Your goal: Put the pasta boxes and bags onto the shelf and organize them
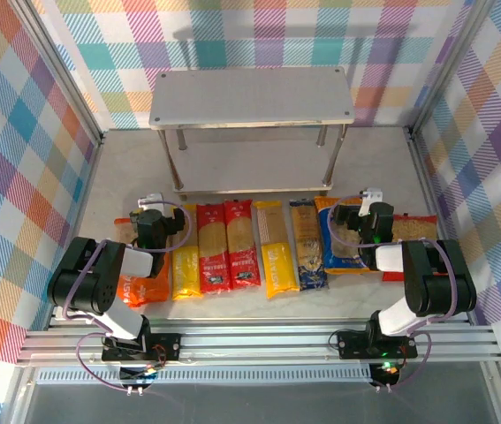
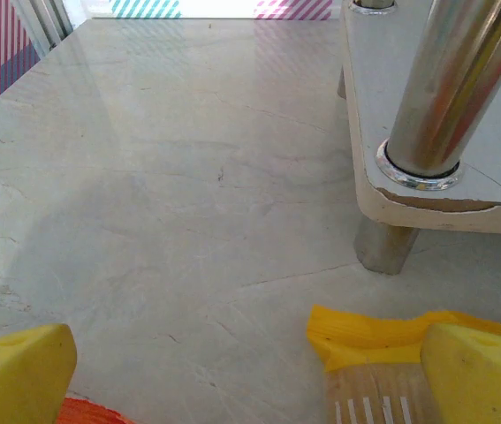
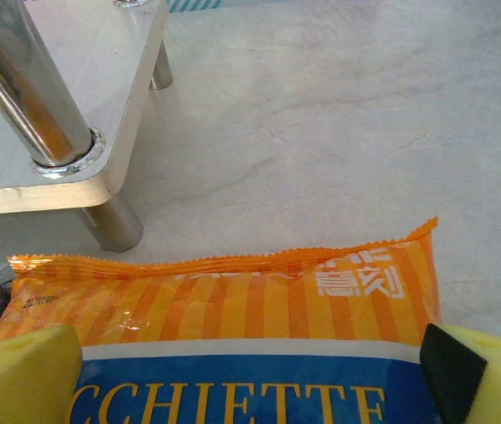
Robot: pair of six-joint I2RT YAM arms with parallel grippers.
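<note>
Bench (image 1: 135, 177): pale marbled top, checked panels on three sides.
Shelf (image 1: 250, 93): two grey boards on metal legs, far middle of the bench. All the pasta lies flat on the bench just in front of it.
Left arm (image 1: 100, 283): folded low at the near left, over the orange bag.
Right arm (image 1: 427, 283): folded low at the near right, reaching over the blue bag.
Bags: orange bag (image 1: 153, 287) at the row's left end. Blue bag (image 1: 343, 252), orange-striped at the top, sits beside the dark pack. Red bag (image 1: 413, 228) at the right end.
Pasta boxes: side by side between the bags, long ends toward the shelf. Left to right: yellow (image 1: 185, 256), red (image 1: 212, 252), red (image 1: 242, 247), yellow (image 1: 277, 252), dark blue-brown (image 1: 307, 243).
Left jaws: spread wide, gripping nothing. Yellow fingers (image 2: 16, 375) flank bare bench, one above a yellow pack's end near a shelf leg (image 2: 387, 247).
Right jaws: spread wide. Fingers (image 3: 20, 375) straddle the blue bag's top end; contact cannot be told.
</note>
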